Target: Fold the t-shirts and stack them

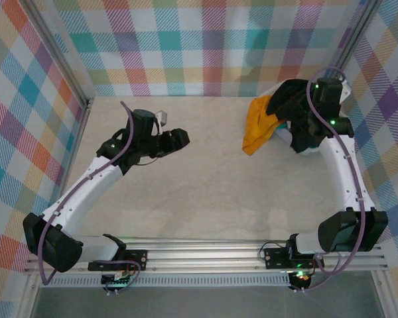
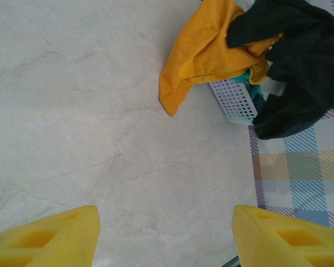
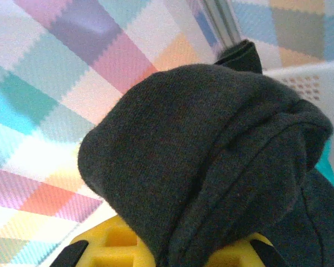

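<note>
A black t-shirt (image 1: 297,106) hangs bunched over the basket at the back right, and my right gripper (image 1: 304,126) is shut on it. In the right wrist view its dark cloth (image 3: 211,167) bulges out from between the yellow fingers (image 3: 111,245). An orange-yellow t-shirt (image 1: 259,126) spills over the basket's left side onto the table, also plain in the left wrist view (image 2: 203,50). A bit of teal t-shirt (image 2: 255,94) shows inside the basket. My left gripper (image 1: 179,139) hovers open over the table's middle left, its yellow fingertips (image 2: 50,236) wide apart over bare marble.
The white lattice basket (image 2: 231,100) stands in the back right corner against the chequered walls (image 1: 205,46). The marble table (image 1: 199,192) stretches between the two arms. The metal rail (image 1: 205,255) runs along the near edge.
</note>
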Motion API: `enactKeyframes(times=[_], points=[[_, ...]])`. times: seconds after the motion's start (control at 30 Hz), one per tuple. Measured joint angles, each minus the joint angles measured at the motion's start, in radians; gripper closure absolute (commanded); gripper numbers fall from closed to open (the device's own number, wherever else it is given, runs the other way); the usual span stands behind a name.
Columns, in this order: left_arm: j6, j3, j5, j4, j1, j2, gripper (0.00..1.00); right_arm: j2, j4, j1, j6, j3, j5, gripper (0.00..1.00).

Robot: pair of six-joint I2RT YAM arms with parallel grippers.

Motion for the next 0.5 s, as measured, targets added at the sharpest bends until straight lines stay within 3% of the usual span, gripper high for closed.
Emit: enactKeyframes(times=[0.3,0.5], points=[[0.000,0.000,-0.005,0.000,0.000,-0.001,0.36,0.001,0.019,0.015,-0.069,0.311,-0.008,1.00],[0.000,0.001,-0.054,-0.017,0.000,-0.018,0.34,0.045,0.024,0.022,-0.102,0.531,-0.175,1.00]])
